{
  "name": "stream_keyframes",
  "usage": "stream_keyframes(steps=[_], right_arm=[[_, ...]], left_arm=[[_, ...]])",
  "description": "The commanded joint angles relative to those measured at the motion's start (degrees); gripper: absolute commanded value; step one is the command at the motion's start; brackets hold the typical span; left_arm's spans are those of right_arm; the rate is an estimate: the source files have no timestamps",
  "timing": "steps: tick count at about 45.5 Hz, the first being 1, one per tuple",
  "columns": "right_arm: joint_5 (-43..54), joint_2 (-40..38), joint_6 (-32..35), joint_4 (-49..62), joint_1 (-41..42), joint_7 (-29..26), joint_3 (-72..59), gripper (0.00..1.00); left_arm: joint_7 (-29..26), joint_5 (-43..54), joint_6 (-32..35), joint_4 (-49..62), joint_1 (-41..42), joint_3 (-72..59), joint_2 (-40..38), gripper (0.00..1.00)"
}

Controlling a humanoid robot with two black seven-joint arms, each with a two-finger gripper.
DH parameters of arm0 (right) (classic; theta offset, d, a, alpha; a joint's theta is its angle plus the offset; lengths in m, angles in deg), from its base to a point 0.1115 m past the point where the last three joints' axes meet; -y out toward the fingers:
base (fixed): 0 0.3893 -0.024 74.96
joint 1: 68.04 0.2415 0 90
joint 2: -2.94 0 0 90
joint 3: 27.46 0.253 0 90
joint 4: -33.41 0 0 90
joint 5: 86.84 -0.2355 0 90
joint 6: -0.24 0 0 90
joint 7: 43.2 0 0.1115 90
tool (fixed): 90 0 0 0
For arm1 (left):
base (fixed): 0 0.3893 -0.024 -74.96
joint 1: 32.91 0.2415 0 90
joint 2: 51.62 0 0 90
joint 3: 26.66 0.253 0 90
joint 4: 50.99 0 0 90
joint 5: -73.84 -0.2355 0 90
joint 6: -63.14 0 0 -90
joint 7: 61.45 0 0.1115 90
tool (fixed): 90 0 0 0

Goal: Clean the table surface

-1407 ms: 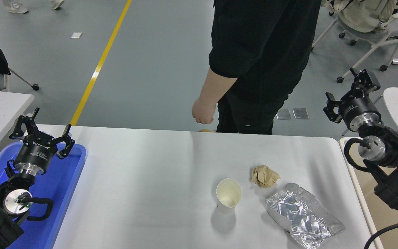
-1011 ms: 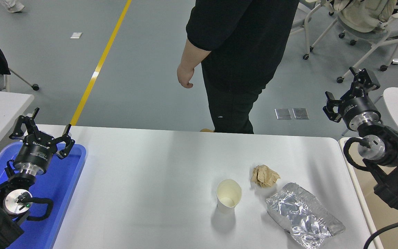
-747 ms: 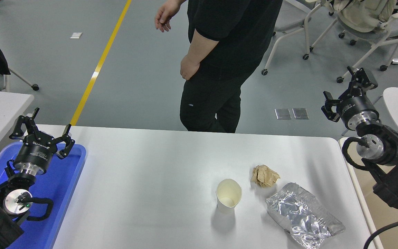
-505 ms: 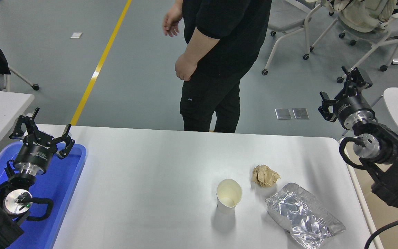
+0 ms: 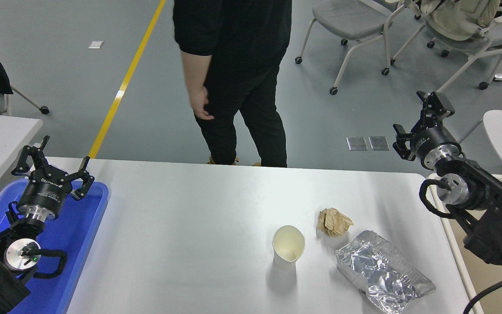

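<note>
- Right tool (image 5: 417, 123), fingers spread, nothing held, up past worktop (image 5: 181, 226) far-right corner.
- Rubbish down-left of it, near right half: 1 paper cup (image 5: 288, 246), 1 brown paper wad (image 5: 334, 222), 1 foil bag (image 5: 383, 271), long axis diagonal.
- Right arm nearer by far.
- Left tool (image 5: 52, 163) spread, parked over blue tray (image 5: 83, 231).

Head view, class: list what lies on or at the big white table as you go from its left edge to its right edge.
Left gripper parked over the blue tray → paper cup → crumpled brown paper → silver foil bag → right gripper, raised beyond the table surface at its far right corner.
</note>
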Motion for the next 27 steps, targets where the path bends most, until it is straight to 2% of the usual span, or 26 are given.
stream_keyframes(steps=[1, 17, 27], right_arm=[[-0.03, 0.26, 0.25, 0.72, 1.11, 0.09, -2.71, 1.0], [0.94, -3.07, 0.25, -0.86, 5.77, 0.09, -17.82, 1.0], [4.45, -8.96, 0.25, -7.71, 7.88, 0.09, -24.68, 1.0]], left_arm=[[0.01, 0.0, 0.0, 0.04, 0.0, 0.0, -0.01, 1.0], [0.01, 0.0, 0.0, -0.05, 0.0, 0.0, -0.01, 1.0], [0.01, 0.0, 0.0, 0.04, 0.0, 0.0, -0.01, 1.0]])
